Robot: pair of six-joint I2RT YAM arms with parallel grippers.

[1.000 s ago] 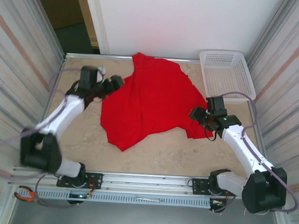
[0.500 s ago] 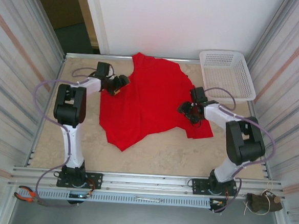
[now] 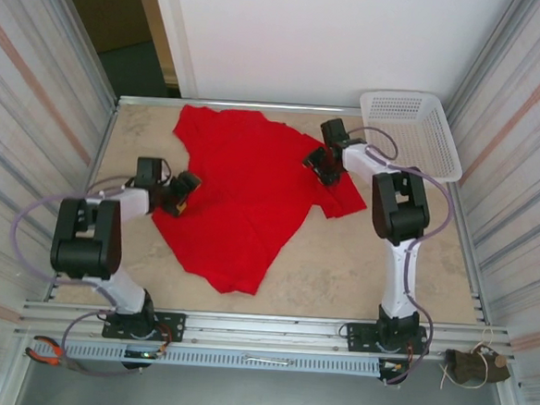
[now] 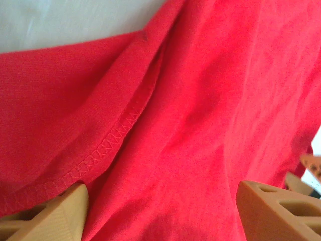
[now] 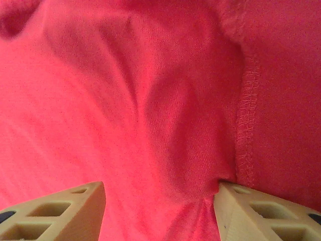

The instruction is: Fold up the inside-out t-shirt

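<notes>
Left gripper spread wide over shirt edge, right gripper astride bunched cloth near basket, grip unclear

Bright, even light saturates the red t-shirt; both wrist close-ups look slightly soft.

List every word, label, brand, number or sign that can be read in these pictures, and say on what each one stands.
None: there is no readable text here.
The t-shirt is plain red cloth with stitched seams, seen from above and from both wrist cameras.
The white mesh basket and the table carry no legible mark.
</notes>
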